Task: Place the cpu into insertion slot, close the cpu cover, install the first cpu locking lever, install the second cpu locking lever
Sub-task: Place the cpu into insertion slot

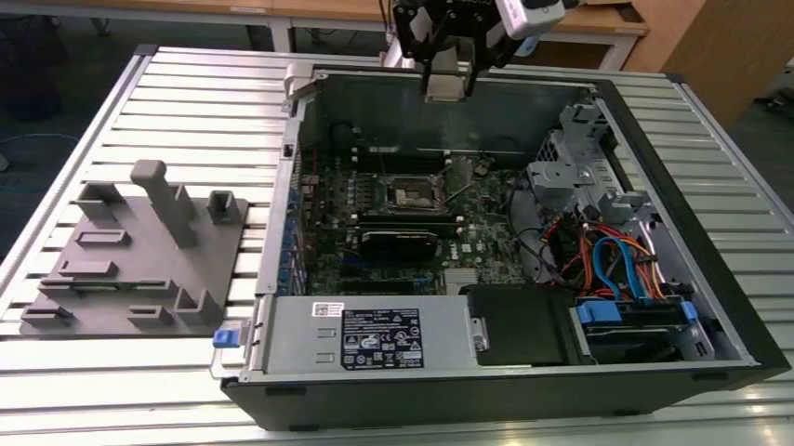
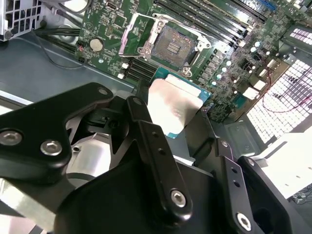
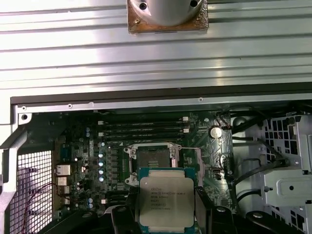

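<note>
The arm (image 1: 462,28) hangs above the far wall of an open computer case (image 1: 496,400) on a slatted metal bench (image 1: 186,93). Its jaws are clamped on the cpu (image 3: 166,200), which sits between them with a black finger (image 2: 146,126) against each of two opposite edges, its grey metal top and green rim visible in both wrist views. The insertion slot (image 3: 152,157) lies below and just ahead of the jaws, well apart from the chip, its dark centre bare inside a silvery rim on the green circuit board (image 3: 83,146). The cpu cover (image 2: 126,36) stands swung up off the slot at one side, seen in the second wrist view as a thin metal frame with a square window. Long black memory slots (image 3: 141,129) run beyond the slot, farther from the jaws. In the exterior view a grey power-supply box (image 1: 372,334) fills the case's near end, well apart from the jaws, and a grey moulded fixture (image 1: 137,251) rests on the bench at the exterior view's left.
</note>
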